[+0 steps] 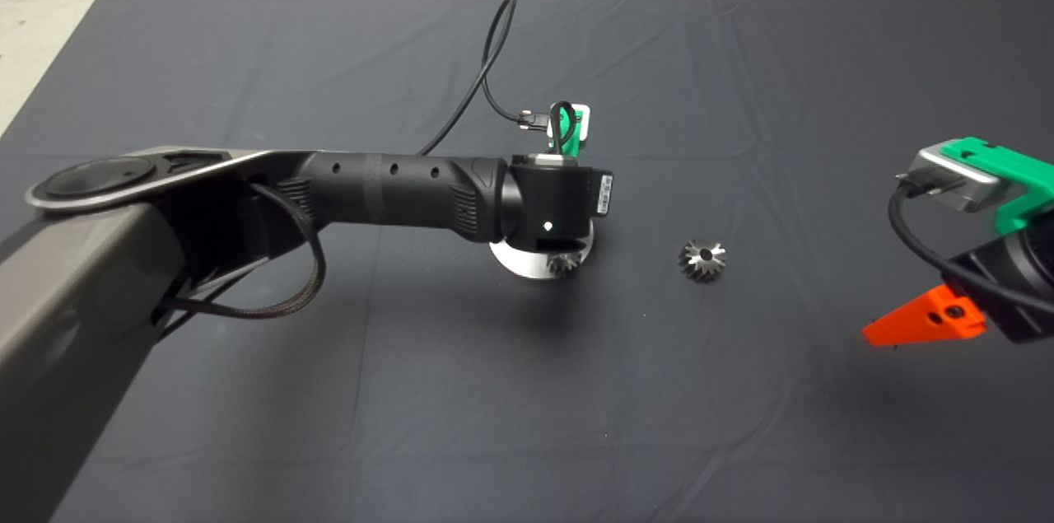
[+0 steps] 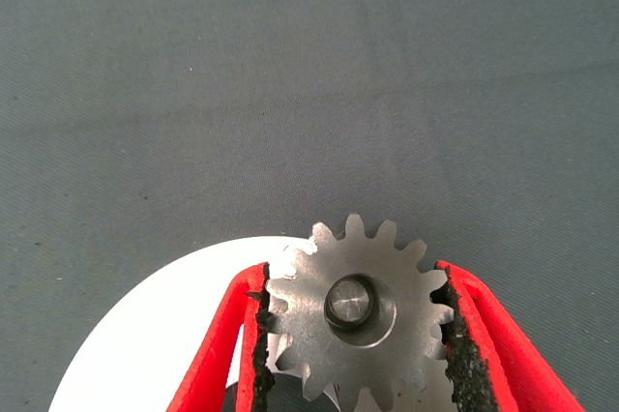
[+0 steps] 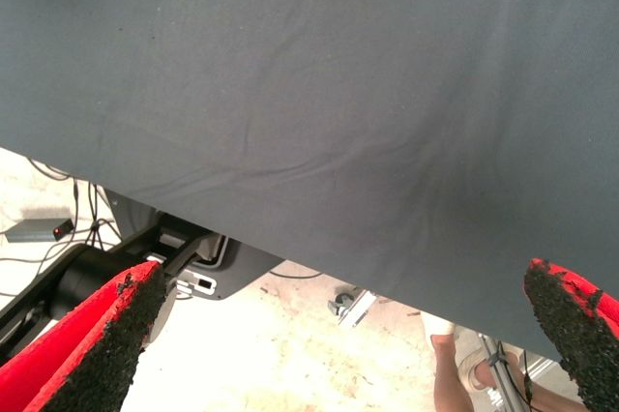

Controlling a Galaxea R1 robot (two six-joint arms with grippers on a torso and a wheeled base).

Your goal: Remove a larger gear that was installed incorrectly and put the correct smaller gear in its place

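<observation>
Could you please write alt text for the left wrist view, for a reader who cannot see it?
The left gripper clamps the smaller gear between its red fingers, the gear's centre hole on a pin above a round white base plate. Dark mat fills the rest.

Left arm extended, right arm parked

The left gripper (image 2: 353, 335) is pointed straight down mid-mat, fingers clamped; the right gripper (image 3: 353, 335) is held spread wide.

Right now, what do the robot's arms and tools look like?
Both arms are black. The left arm has a grey shoulder link, braided cable and small white light. The left tool and the right tool have red fingers with crumbly black pads. Green mounts carry black cables.
</observation>
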